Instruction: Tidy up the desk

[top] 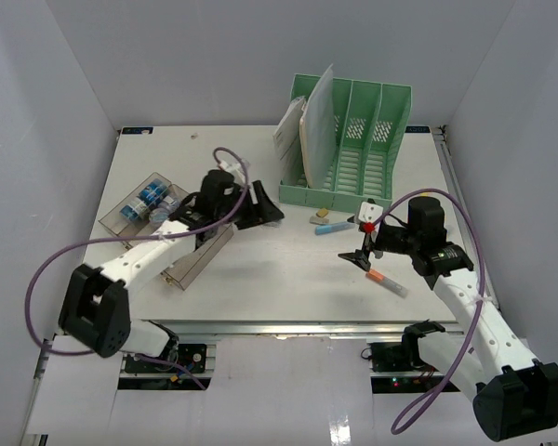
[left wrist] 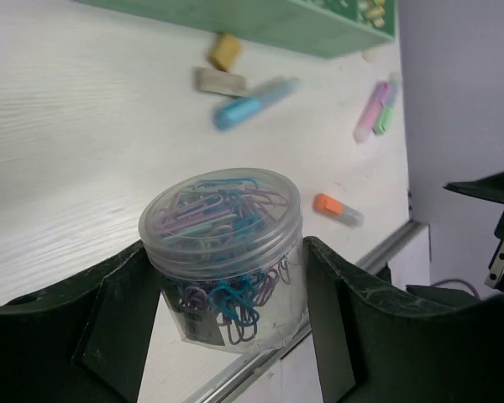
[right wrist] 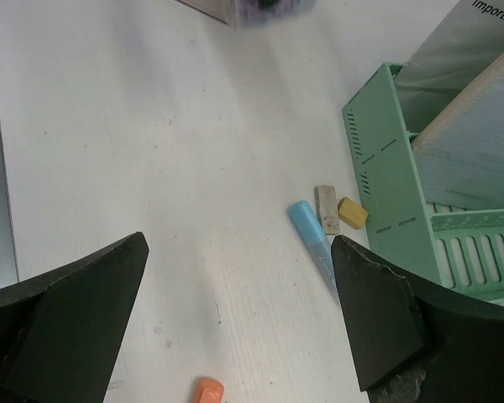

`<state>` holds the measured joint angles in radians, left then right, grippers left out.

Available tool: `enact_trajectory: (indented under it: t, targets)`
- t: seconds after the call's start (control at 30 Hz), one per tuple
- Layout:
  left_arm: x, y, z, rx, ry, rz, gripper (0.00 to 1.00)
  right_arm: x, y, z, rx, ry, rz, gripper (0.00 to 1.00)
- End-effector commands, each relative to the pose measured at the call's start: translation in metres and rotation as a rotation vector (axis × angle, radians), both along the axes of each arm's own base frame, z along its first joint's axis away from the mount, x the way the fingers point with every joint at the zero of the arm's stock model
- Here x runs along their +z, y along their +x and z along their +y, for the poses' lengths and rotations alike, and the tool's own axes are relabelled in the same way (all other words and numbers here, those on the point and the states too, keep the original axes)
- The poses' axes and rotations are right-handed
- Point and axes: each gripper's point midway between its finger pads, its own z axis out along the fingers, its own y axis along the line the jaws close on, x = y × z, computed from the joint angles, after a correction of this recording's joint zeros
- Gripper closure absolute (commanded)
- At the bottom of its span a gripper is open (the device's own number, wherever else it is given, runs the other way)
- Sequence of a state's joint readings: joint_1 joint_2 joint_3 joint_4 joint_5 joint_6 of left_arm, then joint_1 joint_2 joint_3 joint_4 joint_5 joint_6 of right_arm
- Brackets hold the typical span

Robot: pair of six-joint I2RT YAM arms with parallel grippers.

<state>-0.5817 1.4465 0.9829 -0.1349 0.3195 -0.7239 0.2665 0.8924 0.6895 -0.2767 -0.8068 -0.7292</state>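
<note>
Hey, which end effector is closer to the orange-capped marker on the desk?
Right. The right end effector hangs open just beside the orange-capped marker; the left end effector, gripping the paper clip jar, is farther away near the file rack.

The word "Important", cut off at the edge, stands on the grey sheet (right wrist: 462,46) in the green file rack (right wrist: 391,168); nothing else legible

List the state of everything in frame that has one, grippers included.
left gripper: shut on paper-clip jar
paper-clip jar: gripped, lid on, tilted
right gripper: open, empty
file rack: upright, papers in left slots
blue highlighter: lying flat on desk
orange-capped marker: lying flat on desk
</note>
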Motion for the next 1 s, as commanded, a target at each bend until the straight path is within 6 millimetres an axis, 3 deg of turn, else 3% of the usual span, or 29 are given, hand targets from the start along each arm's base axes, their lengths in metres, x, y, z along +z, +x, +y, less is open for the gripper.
enact_trajectory:
  t: [0.0, 0.23, 0.4, 0.53, 0.73, 0.97]
  targets:
    - [0.007, 0.007, 0.124, 0.284, 0.201, -0.004, 0.51, 0.020, 0.006, -0.003, -0.035, 0.017, -0.056, 0.04]
    - [0.008, 0.018, 0.300, 0.743, 0.299, 0.044, 0.54, 0.023, 0.005, -0.005, -0.051, 0.024, -0.049, 0.04]
    - [-0.002, 0.013, 0.372, 0.996, 0.331, 0.115, 0.53, 0.019, 0.002, -0.005, -0.050, 0.024, -0.035, 0.04]
    - [-0.017, 0.010, 0.393, 1.100, 0.389, 0.176, 0.53, 0.020, 0.002, -0.006, -0.052, 0.024, -0.037, 0.04]
    - [-0.041, 0.010, 0.402, 1.108, 0.444, 0.269, 0.47, 0.020, 0.002, -0.006, -0.058, 0.021, -0.041, 0.04]
    - [-0.049, 0.022, 0.406, 1.098, 0.453, 0.295, 0.37, 0.019, 0.002, -0.007, -0.060, 0.020, -0.036, 0.04]
